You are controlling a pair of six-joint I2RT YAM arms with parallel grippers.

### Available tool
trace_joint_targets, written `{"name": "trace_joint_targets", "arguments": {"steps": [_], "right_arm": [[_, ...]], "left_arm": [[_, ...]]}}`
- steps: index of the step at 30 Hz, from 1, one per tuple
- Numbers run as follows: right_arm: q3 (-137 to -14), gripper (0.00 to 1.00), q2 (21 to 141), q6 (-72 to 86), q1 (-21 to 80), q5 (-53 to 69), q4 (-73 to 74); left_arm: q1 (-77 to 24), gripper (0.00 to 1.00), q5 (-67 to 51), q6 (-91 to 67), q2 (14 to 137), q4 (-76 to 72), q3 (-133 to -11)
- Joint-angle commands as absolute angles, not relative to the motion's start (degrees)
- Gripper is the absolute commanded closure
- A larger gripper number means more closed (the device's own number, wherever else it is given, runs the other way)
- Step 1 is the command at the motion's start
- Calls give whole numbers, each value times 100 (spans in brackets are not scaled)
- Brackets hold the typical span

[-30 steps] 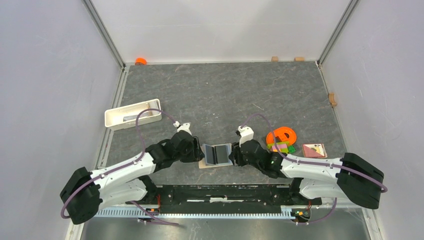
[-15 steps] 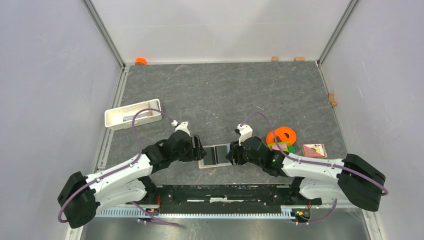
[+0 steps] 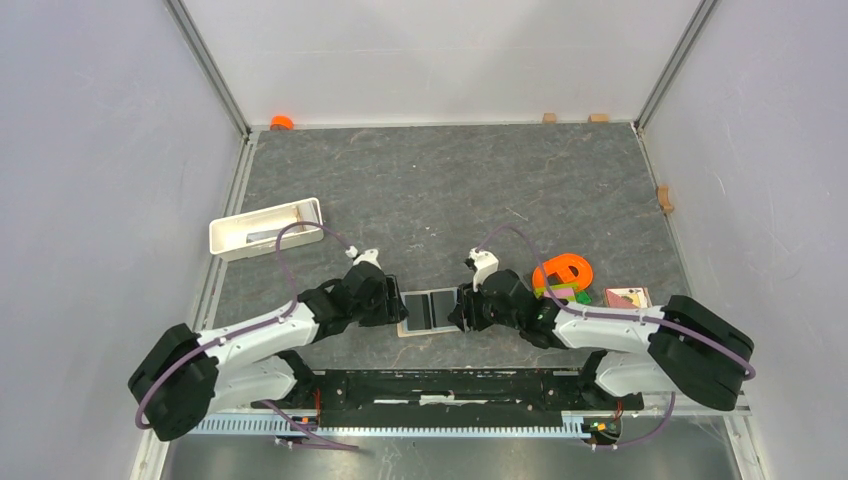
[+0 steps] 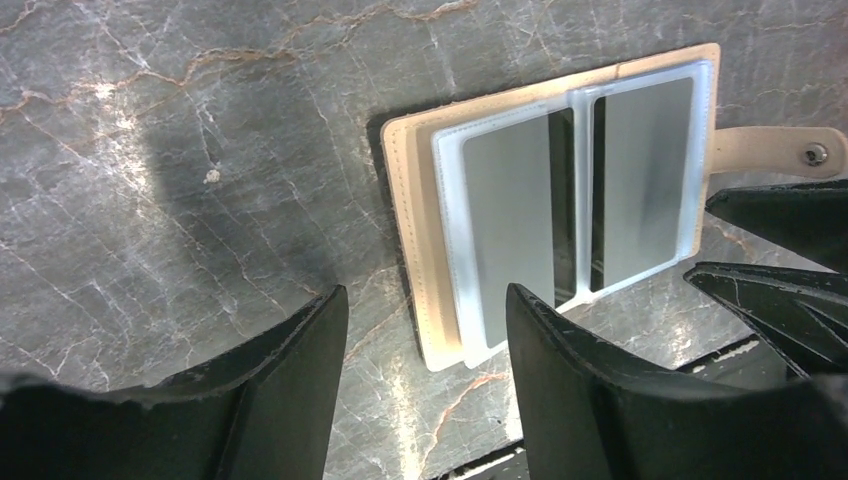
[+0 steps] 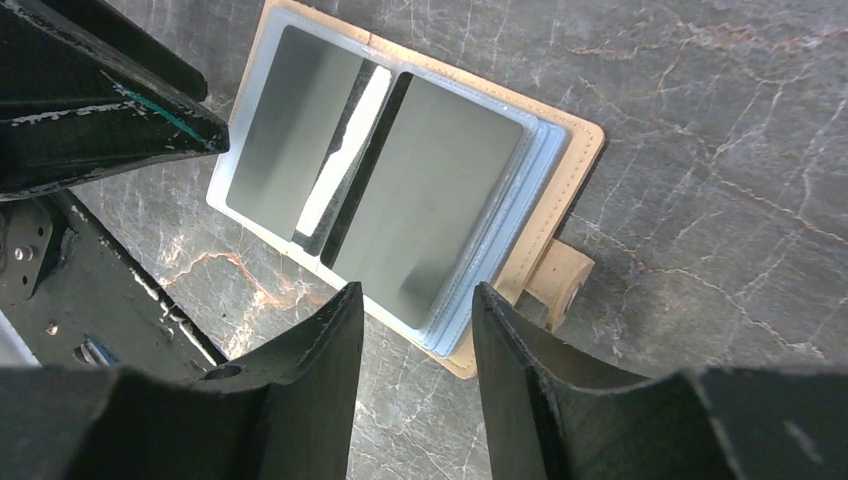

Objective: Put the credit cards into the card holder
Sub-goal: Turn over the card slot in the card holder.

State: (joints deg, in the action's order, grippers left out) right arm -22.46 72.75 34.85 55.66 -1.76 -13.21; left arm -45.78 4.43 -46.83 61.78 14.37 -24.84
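Note:
The beige card holder (image 3: 431, 310) lies spread open on the table between my two grippers, its see-through pockets (image 4: 510, 215) facing up and its snap tab (image 4: 785, 152) pointing right. My left gripper (image 3: 396, 306) is open at its left edge, with the holder's near corner (image 4: 445, 345) just beyond the fingertips. At the tab side my right gripper (image 3: 461, 311) is also open, holding nothing. A pale credit card with reddish print (image 3: 628, 298) lies far right. In the right wrist view the holder (image 5: 400, 200) fills the middle.
A white tray (image 3: 240, 226) with a flat grey piece inside sits at the left. An orange ring (image 3: 563, 270) and coloured toy bricks (image 3: 562, 294) lie right of the right gripper. The arms' black base rail (image 3: 440, 385) runs along the near edge.
The card holder, whose leaves stood raised between the grippers a second ago, now lies flatter. The right gripper has shifted slightly left. The left gripper has widened a little.

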Motion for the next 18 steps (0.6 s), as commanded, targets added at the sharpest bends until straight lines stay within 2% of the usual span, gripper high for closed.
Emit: {"name": "trace_joint_targets", "arguments": {"steps": [1, 12, 18], "right_arm": [[-2148, 52, 7402, 3610, 5507, 185, -1804], [-2012, 56, 7885, 3894, 5392, 448, -2213], [-1799, 57, 8073, 4284, 5361, 990, -3182]], "left_arm": [[-4518, 36, 412, -4742, 6313, 1021, -2383], [-4413, 50, 345, -4693, 6754, 634, -2167], [-4411, 62, 281, -4709, 6960, 494, -2059]]}}
